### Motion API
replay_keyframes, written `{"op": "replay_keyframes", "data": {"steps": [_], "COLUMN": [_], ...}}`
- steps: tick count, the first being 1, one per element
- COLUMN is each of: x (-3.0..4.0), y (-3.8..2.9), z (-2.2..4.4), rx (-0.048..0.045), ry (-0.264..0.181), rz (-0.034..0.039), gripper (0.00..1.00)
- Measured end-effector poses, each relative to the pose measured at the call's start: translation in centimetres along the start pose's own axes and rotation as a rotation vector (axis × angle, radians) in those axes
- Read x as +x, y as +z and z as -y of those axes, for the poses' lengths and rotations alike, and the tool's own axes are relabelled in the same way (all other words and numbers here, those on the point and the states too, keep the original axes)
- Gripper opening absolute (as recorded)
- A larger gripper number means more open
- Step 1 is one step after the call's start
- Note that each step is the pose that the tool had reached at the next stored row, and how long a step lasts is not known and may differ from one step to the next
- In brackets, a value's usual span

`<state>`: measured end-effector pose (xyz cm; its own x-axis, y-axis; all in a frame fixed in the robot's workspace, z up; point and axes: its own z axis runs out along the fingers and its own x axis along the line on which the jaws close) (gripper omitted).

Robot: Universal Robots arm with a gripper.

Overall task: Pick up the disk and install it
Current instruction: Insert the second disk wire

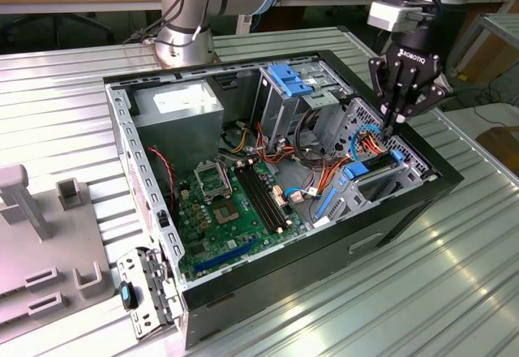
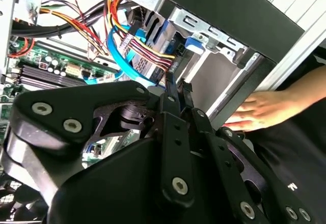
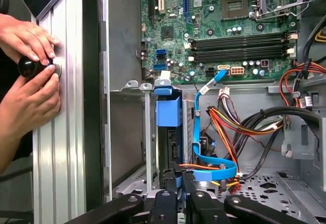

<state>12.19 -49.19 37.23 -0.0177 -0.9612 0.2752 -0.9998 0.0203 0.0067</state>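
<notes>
The tool (image 1: 395,123) hangs over the open computer case (image 1: 405,203) near the worktop's (image 1: 454,292) edge on the exterior view's right, fingers pressed together on nothing, tips just above the disk (image 1: 373,172); the disk sits in its bay in the case's corner, blue rails showing. Farther in lies the green circuit board (image 1: 223,211); a person's hands (image 3: 28,76) hold a black knob on the worktop beside the case in the first wrist view.

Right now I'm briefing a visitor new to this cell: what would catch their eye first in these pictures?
First, the open black computer case on the ribbed metal table, its green motherboard bare. Next, the black gripper lowered at the case's corner on the exterior view's right, over the dark grey disk with blue rails in its bay. In the first wrist view, a person's hands hold a black knob on the table by the case.
</notes>
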Motion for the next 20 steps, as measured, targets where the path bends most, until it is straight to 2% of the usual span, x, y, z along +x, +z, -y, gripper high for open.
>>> {"op": "replay_keyframes", "data": {"steps": [3,5,7,9,10,12,14,18,20], "x": [0.00,0.00,0.00,0.00,-0.01,-0.01,0.00,0.01,0.00], "y": [0.02,-0.01,0.00,0.00,0.00,-0.01,0.00,0.01,0.06], "z": [0.00,0.09,0.24,0.35,0.42,0.43,0.26,-0.90,-1.01], "rx": [-0.0011,-0.0097,-0.0177,-0.0270,-0.0348,-0.0420,-0.0421,-0.0407,-0.0381], "ry": [0.000,-0.003,-0.004,-0.004,-0.005,-0.004,-0.004,-0.003,-0.002], "rz": [-0.0092,-0.0140,-0.0184,-0.0203,-0.0209,-0.0218,-0.0219,-0.0226,-0.0255], "gripper": [0.16,0.18,0.30,0.30,0.30,0.30,0.30,0.30,0.30]}}
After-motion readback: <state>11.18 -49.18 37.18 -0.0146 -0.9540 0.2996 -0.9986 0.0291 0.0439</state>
